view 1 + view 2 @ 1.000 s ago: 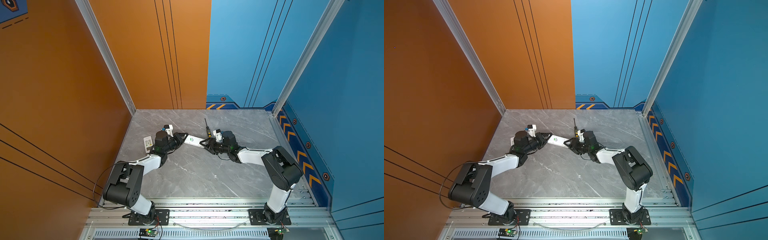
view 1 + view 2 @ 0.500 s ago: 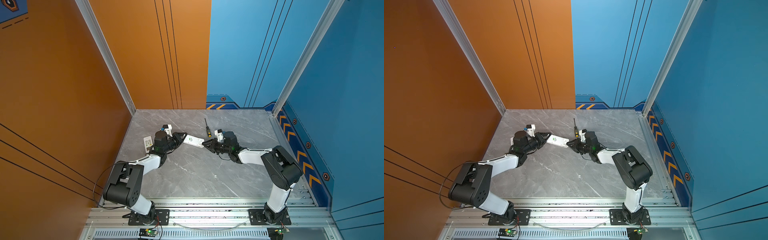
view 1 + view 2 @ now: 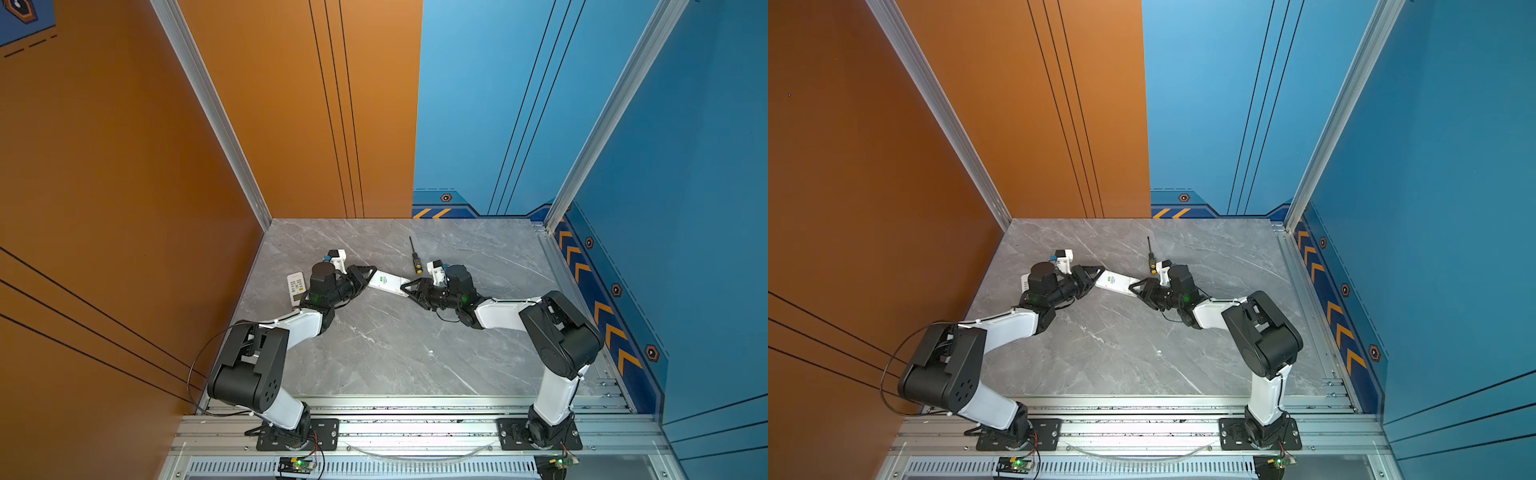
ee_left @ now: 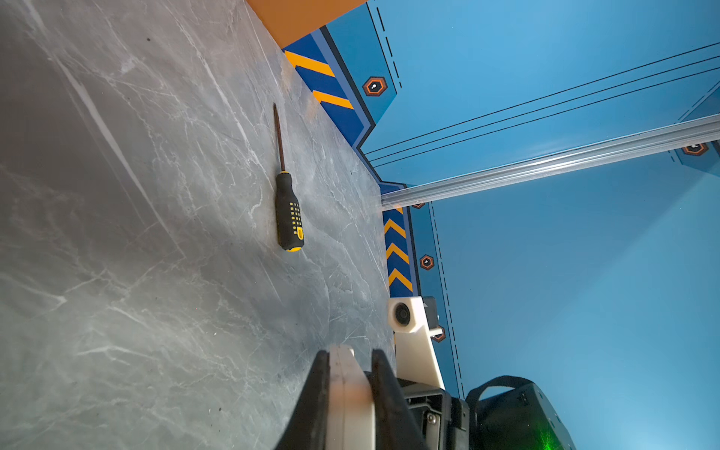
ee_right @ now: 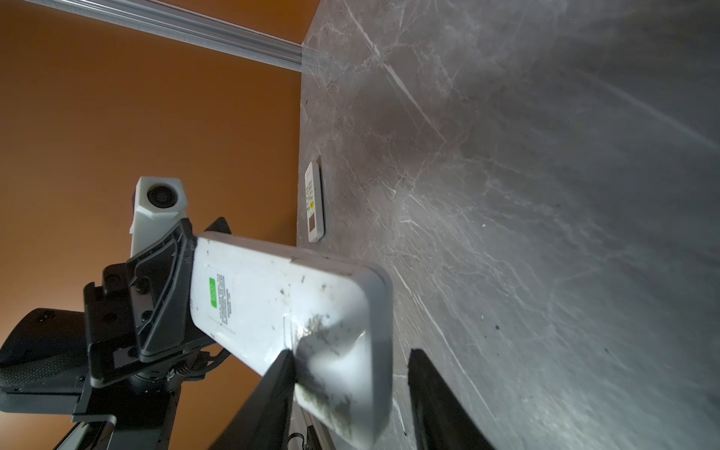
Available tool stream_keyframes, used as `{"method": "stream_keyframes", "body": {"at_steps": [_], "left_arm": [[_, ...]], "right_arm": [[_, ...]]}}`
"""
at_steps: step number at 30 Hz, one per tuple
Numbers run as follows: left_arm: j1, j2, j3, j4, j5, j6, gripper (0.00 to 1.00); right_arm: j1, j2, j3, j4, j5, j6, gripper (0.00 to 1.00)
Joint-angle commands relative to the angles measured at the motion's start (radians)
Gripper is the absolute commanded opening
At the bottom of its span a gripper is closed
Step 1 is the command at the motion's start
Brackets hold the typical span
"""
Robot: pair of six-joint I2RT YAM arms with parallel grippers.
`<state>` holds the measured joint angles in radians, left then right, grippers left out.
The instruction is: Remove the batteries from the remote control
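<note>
Remote mid-frame, cover on: left gripper clenched on it, right gripper slack around other end; next pry cover

A robot lab cell. Orange panels and blue panels wall a marbled tabletop. An aluminium rail at its front carries two robot arms.

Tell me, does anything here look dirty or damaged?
Yes. The white remote, clamped by the left gripper, has dark smudges on its back, at the end between the open jaws of the right gripper. No crack shows.
</note>
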<state>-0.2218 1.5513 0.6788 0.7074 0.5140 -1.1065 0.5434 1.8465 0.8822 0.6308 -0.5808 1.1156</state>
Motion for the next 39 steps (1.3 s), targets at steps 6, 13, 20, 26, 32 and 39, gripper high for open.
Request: {"method": "stream_keyframes", "body": {"at_steps": [6,13,20,26,32,39], "left_arm": [[0.001,-0.007,0.014,0.027,0.004,0.014,0.00],[-0.003,-0.010,0.015,0.027,0.005,0.023,0.00],[-0.002,-0.027,0.011,-0.041,-0.044,0.064,0.00],[-0.004,-0.043,0.008,-0.120,-0.093,0.121,0.00],[-0.011,-0.040,0.003,-0.143,-0.106,0.143,0.00],[-0.034,-0.031,0.002,-0.143,-0.121,0.155,0.00]], "right_arm": [[-0.010,-0.010,-0.017,-0.054,-0.028,-0.051,0.43],[-0.013,-0.006,-0.026,-0.033,-0.015,-0.043,0.30],[-0.010,-0.051,-0.022,-0.095,-0.025,-0.072,0.26],[0.003,-0.072,-0.026,-0.111,-0.032,-0.075,0.25],[0.018,-0.057,0.007,-0.128,-0.027,-0.080,0.23],[0.018,-0.025,0.033,-0.120,-0.046,-0.073,0.20]]}}
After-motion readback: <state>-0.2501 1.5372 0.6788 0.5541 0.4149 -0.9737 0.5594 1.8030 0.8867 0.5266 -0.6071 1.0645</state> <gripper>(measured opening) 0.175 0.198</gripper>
